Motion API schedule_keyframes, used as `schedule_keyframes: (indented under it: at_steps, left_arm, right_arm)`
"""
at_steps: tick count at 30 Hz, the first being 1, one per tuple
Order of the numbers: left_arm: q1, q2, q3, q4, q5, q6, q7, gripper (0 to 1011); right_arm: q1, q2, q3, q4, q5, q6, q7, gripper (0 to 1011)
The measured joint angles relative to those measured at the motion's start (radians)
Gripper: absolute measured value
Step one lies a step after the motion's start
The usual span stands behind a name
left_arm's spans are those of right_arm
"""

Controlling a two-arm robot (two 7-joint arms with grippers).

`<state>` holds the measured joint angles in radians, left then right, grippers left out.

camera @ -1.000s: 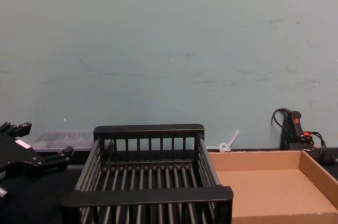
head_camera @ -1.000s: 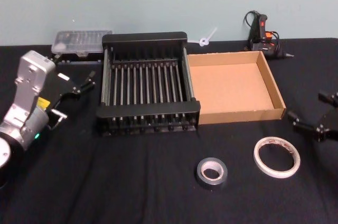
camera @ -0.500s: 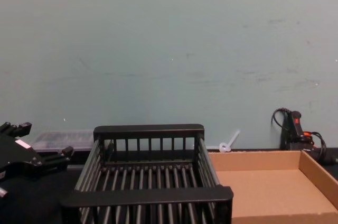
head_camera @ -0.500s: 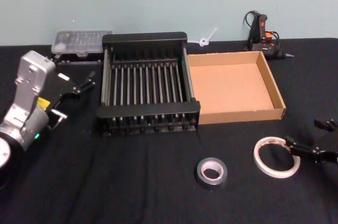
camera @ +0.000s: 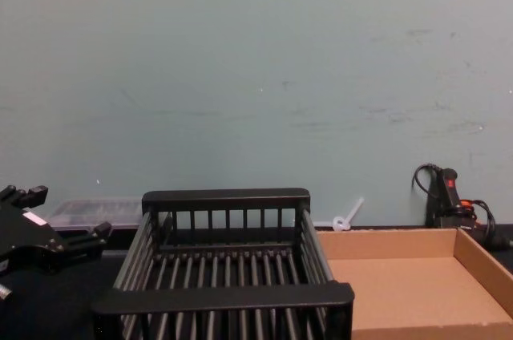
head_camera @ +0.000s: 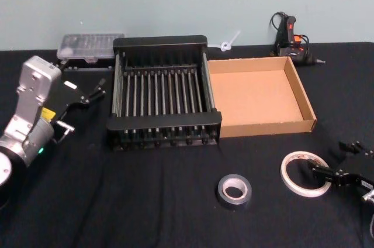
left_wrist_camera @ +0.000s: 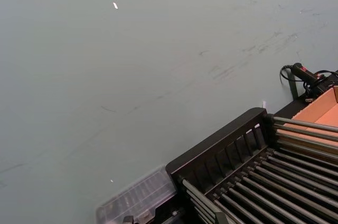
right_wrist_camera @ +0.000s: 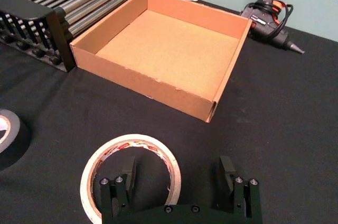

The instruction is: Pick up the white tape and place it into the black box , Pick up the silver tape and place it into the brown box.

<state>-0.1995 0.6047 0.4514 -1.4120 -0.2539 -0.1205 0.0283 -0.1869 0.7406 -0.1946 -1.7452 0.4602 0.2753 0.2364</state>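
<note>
Nothing boxed yet: my right end effector [right_wrist_camera: 177,179] sits open, straddling the white tape's [head_camera: 305,173] right rim on the counter [head_camera: 146,201], silver tape [head_camera: 234,192] untouched to its left, left end effector [head_camera: 82,99] idle far left.

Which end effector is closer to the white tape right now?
Right. The right end effector sits open at the white tape, one finger inside the ring, one outside. The left end effector is far off, left of the black box.
</note>
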Motion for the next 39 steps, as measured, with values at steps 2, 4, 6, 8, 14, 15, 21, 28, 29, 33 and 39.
schedule_keyframes:
  at_steps: [2, 4, 6, 8, 14, 15, 21, 28, 29, 33, 39]
  left_arm:
    - [0.000, 0.000, 0.000, 0.000, 0.000, 0.000, 0.000, 1001]
    - [0.000, 0.000, 0.000, 0.000, 0.000, 0.000, 0.000, 1002]
    - [0.000, 0.000, 0.000, 0.000, 0.000, 0.000, 0.000, 1001]
    - [0.000, 0.000, 0.000, 0.000, 0.000, 0.000, 0.000, 1001]
    - [0.000, 0.000, 0.000, 0.000, 0.000, 0.000, 0.000, 1001]
    - [0.000, 0.000, 0.000, 0.000, 0.000, 0.000, 0.000, 1001]
    - [0.000, 0.000, 0.000, 0.000, 0.000, 0.000, 0.000, 1001]
    - [0.000, 0.000, 0.000, 0.000, 0.000, 0.000, 0.000, 1001]
    - [0.000, 0.000, 0.000, 0.000, 0.000, 0.000, 0.000, 1001]
    - [0.000, 0.000, 0.000, 0.000, 0.000, 0.000, 0.000, 1001]
    - [0.000, 0.000, 0.000, 0.000, 0.000, 0.000, 0.000, 1001]
  right_arm:
    - [0.007, -0.010, -0.003, 0.010, -0.007, 0.001, 0.003, 1000]
    - [0.011, -0.015, -0.005, 0.016, -0.012, 0.001, 0.006, 1000]
    - [0.017, -0.023, -0.007, 0.026, -0.019, 0.001, 0.010, 1000]
    - [0.022, -0.030, -0.008, 0.034, -0.023, 0.001, 0.013, 1000]
    - [0.044, -0.059, -0.014, 0.069, -0.044, 0.001, 0.022, 1000]
    - [0.044, -0.059, -0.014, 0.069, -0.044, 0.001, 0.022, 1000]
    - [0.054, -0.080, -0.012, 0.088, -0.058, 0.006, 0.032, 1000]
    - [0.055, -0.095, -0.004, 0.093, -0.068, 0.016, 0.038, 1000]
    - [0.055, -0.098, -0.001, 0.094, -0.070, 0.019, 0.040, 1000]
    - [0.055, -0.105, 0.005, 0.095, -0.074, 0.027, 0.046, 1000]
    - [0.057, -0.115, 0.012, 0.100, -0.080, 0.035, 0.057, 1000]
